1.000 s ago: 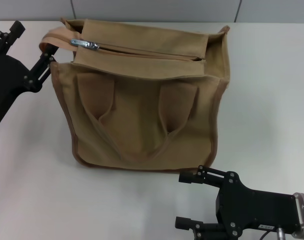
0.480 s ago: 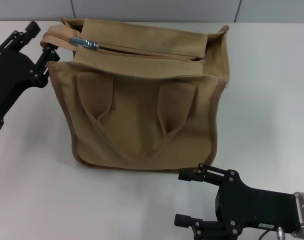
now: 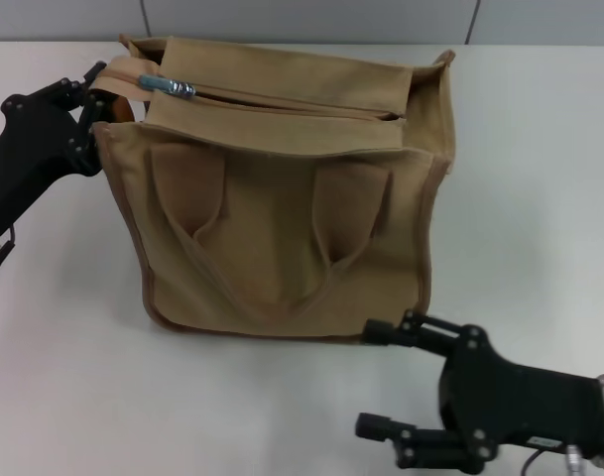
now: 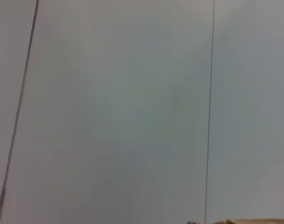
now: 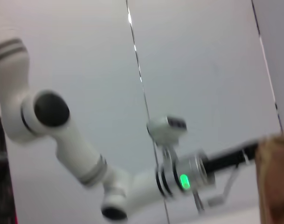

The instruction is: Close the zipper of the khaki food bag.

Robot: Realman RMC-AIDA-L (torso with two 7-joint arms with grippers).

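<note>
Bag on tabletop, zipper along top, silver pull at 10 o'clock corner. Left end effector nearly closed right beside it. Pinch tab only, then drag slow toward 2 o'clock. Right end effector open, moving at 5 o'clock; could brace bag.

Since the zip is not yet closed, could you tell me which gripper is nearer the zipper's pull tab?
Left. The left gripper is at the bag's corner beside the pull tab; the right gripper hangs below the khaki food bag.
</note>
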